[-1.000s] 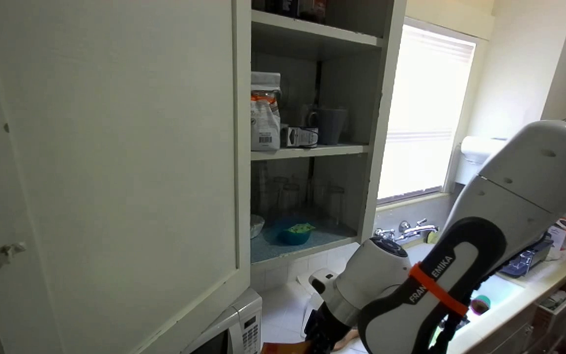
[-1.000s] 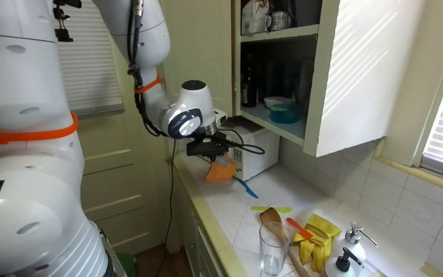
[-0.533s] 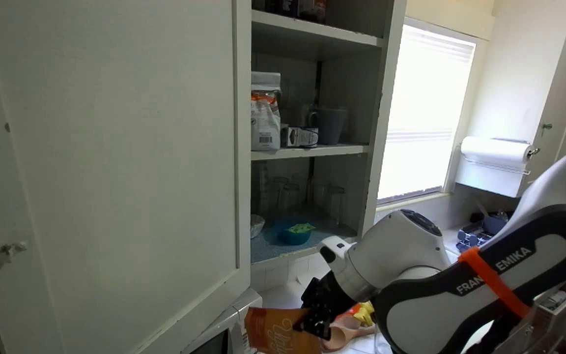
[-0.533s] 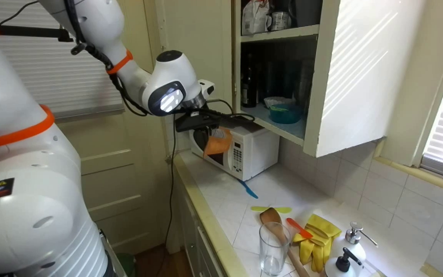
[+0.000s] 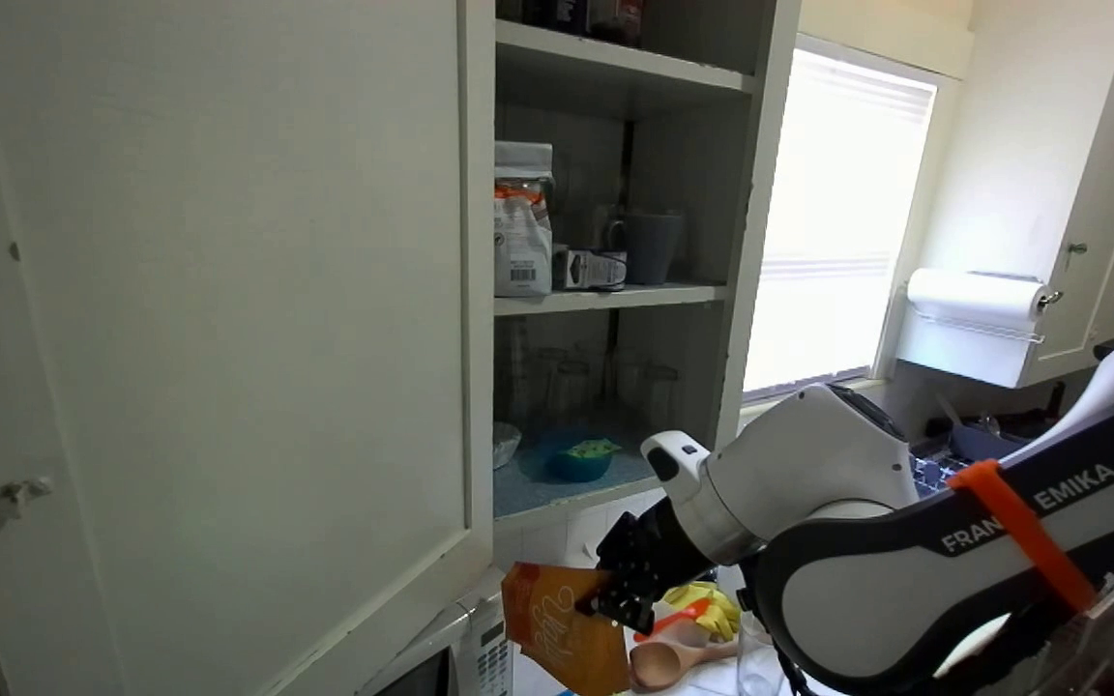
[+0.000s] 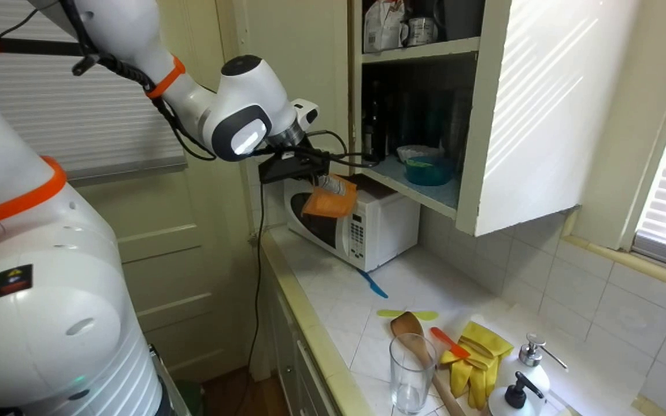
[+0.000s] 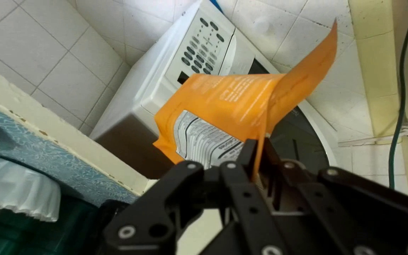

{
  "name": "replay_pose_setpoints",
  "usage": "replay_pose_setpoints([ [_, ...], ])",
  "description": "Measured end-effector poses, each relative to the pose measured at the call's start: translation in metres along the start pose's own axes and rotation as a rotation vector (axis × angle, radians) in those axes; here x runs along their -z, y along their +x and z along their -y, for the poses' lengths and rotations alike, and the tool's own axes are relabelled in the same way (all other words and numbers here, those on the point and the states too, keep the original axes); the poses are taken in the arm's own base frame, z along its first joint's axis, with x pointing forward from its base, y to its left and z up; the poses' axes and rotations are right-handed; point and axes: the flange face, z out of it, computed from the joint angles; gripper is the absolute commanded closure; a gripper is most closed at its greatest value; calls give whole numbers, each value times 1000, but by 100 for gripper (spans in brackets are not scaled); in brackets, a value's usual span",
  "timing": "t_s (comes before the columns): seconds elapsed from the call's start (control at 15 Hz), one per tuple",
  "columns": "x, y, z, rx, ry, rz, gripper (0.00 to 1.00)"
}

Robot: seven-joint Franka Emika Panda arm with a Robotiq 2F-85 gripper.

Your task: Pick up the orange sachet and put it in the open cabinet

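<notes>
The sachet (image 7: 225, 109) is orange, the cabinet (image 6: 547, 110) white, its bottom shelf (image 7: 73, 170) swirled blue.

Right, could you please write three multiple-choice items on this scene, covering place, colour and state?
1. Where is the teal bowl relative to the open cabinet?
A) Below it
B) On its bottom shelf
C) Above it

2. What colour are the gloves?
A) Yellow
B) Pink
C) Blue

3. What state is the tool in?
A) Wide open
B) Shut on the gloves
C) Shut on the orange sachet

1 B: both exterior views show it there.
2 A: an exterior view shows their yellow clearly.
3 C: the wrist view shows the orange sachet pinched.
</notes>
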Motion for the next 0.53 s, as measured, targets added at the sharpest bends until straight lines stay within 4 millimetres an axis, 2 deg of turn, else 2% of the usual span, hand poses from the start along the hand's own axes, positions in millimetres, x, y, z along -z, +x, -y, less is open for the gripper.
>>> replay_pose_setpoints([
  [0.33,-1,-1,-3,-16,7,24,98],
  [0.53,-1,-11,-15,-40,5,105,98],
])
